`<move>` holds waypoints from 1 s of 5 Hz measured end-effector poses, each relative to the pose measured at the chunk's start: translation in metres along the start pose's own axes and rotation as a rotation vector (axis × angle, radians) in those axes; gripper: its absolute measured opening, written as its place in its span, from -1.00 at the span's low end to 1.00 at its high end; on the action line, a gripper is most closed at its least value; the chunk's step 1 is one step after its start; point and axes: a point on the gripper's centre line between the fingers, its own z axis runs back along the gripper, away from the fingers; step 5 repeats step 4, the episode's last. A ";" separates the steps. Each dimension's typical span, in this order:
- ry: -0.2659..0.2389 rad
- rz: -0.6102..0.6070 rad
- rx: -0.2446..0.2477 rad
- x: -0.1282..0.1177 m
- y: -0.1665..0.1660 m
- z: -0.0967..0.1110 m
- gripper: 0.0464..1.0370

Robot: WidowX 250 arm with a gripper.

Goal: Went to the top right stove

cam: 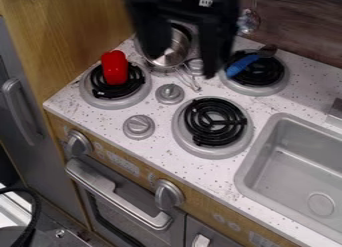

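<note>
Top-right burner (258,90), bearing a blue-handled tool (242,65), appears to be the goal, its approach in hand. The gripper (184,66), jaws wide apart with nothing visibly held, probably needs to shift rightward. Bench (77,103) count: four burners, one pot (175,50), one red object (115,68), one tool, three top knobs (169,93), one sink (246,173).

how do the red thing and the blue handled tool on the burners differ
Shape: the red thing is short and chunky, while the blue handled tool is long and slim.
Pose: the red thing stands up on the front left burner; the tool lies across the back right burner.
Colour: the red thing looks all red, but the tool has a dark far end.
Both sit over black coils.
</note>
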 end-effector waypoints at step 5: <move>-0.055 0.059 0.161 0.098 0.028 -0.102 0.91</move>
